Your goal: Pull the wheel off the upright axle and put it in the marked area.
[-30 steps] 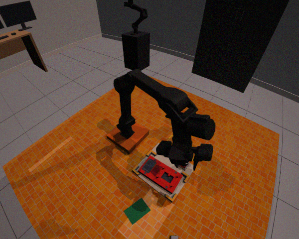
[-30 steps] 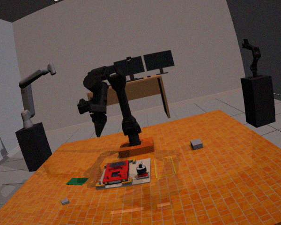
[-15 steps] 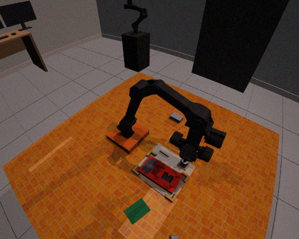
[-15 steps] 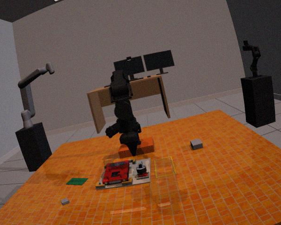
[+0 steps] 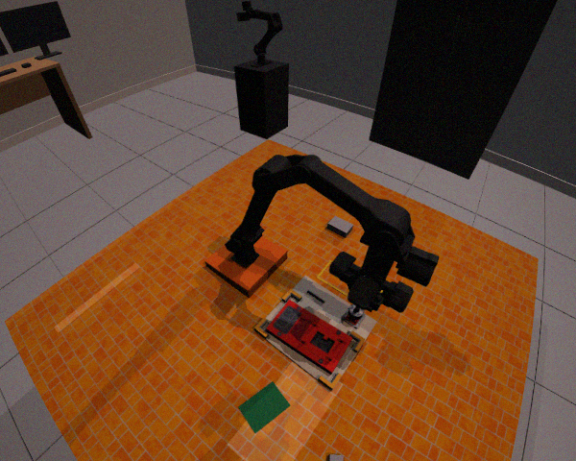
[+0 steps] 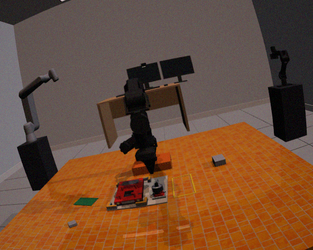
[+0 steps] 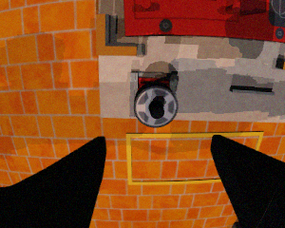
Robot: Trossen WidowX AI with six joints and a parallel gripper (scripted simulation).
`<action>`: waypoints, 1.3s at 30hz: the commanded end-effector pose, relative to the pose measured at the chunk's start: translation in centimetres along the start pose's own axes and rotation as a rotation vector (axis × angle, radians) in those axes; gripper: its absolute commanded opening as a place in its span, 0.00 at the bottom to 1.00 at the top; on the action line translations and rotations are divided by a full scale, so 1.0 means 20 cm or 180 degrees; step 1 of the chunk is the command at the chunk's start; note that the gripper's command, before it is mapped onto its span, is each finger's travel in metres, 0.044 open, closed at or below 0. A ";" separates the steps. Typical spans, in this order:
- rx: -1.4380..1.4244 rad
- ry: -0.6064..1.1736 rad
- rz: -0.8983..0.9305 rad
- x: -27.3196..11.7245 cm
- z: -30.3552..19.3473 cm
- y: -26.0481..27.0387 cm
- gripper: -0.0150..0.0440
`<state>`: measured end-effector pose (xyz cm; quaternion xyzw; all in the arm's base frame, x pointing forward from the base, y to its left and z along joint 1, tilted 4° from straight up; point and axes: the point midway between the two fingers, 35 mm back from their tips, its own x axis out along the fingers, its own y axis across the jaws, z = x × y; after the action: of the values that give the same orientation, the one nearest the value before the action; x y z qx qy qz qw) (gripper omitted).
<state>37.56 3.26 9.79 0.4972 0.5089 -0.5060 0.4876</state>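
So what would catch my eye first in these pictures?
Probably the black arm arching over the bright orange table, its open fingers hanging above a small wheel on its axle. Next, the red board beside that wheel, and the yellow-outlined area nearby.

Glossy tiled table (image 6: 245,188), metallic grey wheel (image 7: 156,106), matt black arm (image 5: 338,193).

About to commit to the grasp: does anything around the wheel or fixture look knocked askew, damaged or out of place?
Nothing stands out. The wheel sits upright on its axle on the grey fixture plate, the red board lies square in its corner brackets, and the yellow marked area has nothing in it. The gripper hovers with jaws open, holding nothing.
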 end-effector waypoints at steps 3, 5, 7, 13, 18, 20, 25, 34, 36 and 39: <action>0.0010 0.0012 -0.0041 0.06 -0.01 0.00 0.76; 0.0010 0.0012 -0.0041 0.10 -0.01 0.01 0.76; 0.0010 0.0012 -0.0040 0.15 -0.01 0.01 0.76; 0.0010 0.0012 -0.0041 0.29 -0.01 0.00 0.76; 0.0010 0.0012 -0.0042 0.39 -0.01 -0.02 0.76; 0.0010 0.0012 -0.0042 0.39 -0.01 -0.02 0.76; 0.0010 0.0012 -0.0042 0.39 -0.01 -0.02 0.76; 0.0001 -0.0001 -0.0022 0.37 -0.01 -0.01 0.54; 0.0001 -0.0001 -0.0022 0.37 -0.01 -0.01 0.52; 0.0001 -0.0001 -0.0022 0.37 -0.01 -0.01 0.45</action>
<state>37.07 3.49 2.36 0.4954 0.5105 -0.5079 0.4858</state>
